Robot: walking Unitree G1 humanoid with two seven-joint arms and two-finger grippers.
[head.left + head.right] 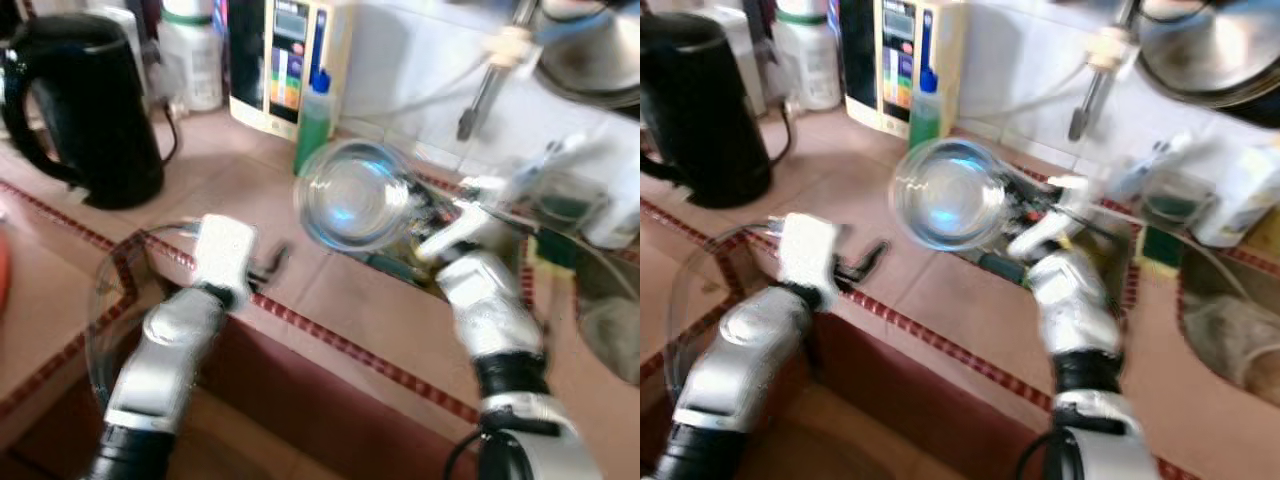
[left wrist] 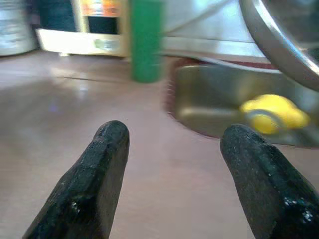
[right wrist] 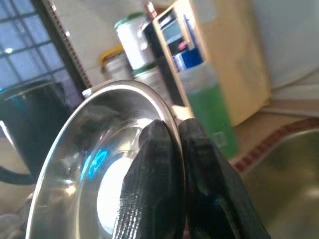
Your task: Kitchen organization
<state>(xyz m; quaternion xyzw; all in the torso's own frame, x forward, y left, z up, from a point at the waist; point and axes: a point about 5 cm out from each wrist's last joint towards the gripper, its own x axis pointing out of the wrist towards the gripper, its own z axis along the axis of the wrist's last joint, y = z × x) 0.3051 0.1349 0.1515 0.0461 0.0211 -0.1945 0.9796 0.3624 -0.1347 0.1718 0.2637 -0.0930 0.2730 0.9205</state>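
The bowl (image 1: pixel 352 195) is round, shiny steel, empty, with a blue glint on its inside. It is held up in the air, tipped on edge so its open side faces the camera, above the sink's (image 1: pixel 400 262) near corner. The right claw (image 3: pixel 172 149) pinches its rim.

Pinkish-tan tiled countertop (image 1: pixel 230 170) with a dark red patterned border strip (image 1: pixel 340 345) along its near edge. Dark red cabinet front (image 1: pixel 290 400) below it, brownish floor (image 1: pixel 250 450) nearest. White tiled wall (image 1: pixel 410 70) at the far side. Stainless sink basin (image 2: pixel 219 107) sunk into the counter right of centre, tap (image 1: pixel 490 75) hanging above it. Window with a grid of panes (image 3: pixel 22 45) at far left, daylight coming through. Head views are motion-blurred, fine detail unreadable.
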